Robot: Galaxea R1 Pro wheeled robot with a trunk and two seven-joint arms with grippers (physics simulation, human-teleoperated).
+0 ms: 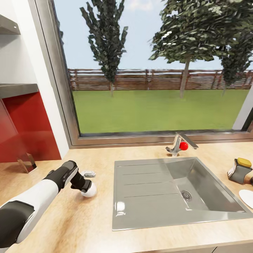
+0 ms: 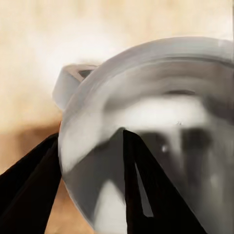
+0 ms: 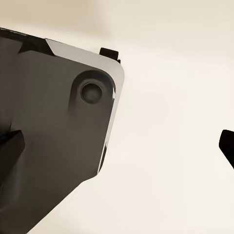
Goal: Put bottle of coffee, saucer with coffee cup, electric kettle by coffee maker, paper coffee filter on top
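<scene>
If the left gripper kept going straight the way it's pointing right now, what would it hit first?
It already has the coffee cup between its fingers, one finger inside the rim and one outside. Pushing on, the left gripper would probably press the cup into the wooden countertop just below, though the gap is hard to judge.

The white coffee cup (image 1: 89, 190) sits on the wooden countertop (image 1: 70, 225), rim gripped by the left pincer (image 2: 92, 156).

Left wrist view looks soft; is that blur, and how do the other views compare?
Left wrist view: the white round coffee cup is too close, smeared and out of focus. Head view: evenly lit and sharp, steel sink showing mild sheen. Right wrist view: crisp edges, flat lighting.
</scene>
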